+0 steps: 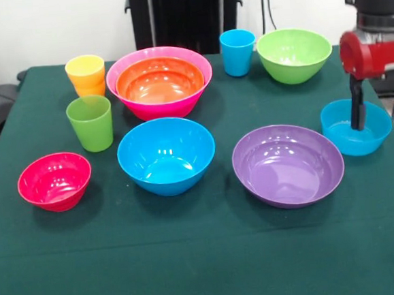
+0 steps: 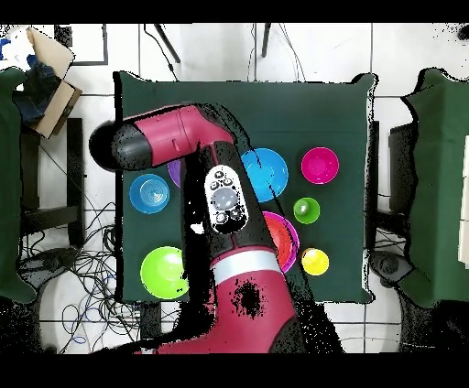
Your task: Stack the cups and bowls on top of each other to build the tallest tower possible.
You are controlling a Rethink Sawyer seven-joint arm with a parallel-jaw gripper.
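Note:
The large pink bowl holds the orange bowl at the far middle. A yellow cup sits nested in an orange cup to its left. The green cup and the blue cup stand alone. The blue bowl, the purple bowl, the red-pink bowl and the light green bowl stand apart on the cloth. My gripper is high above the table, near the small light blue bowl at the right edge. In the overhead view the arm hides the gripper, beside the light blue bowl.
The green cloth table has open cloth along its near side. The black pedestal stands behind the pink bowl. The table's right edge runs just beyond the light blue bowl. In the overhead view the arm covers the purple bowl and part of the pink bowl.

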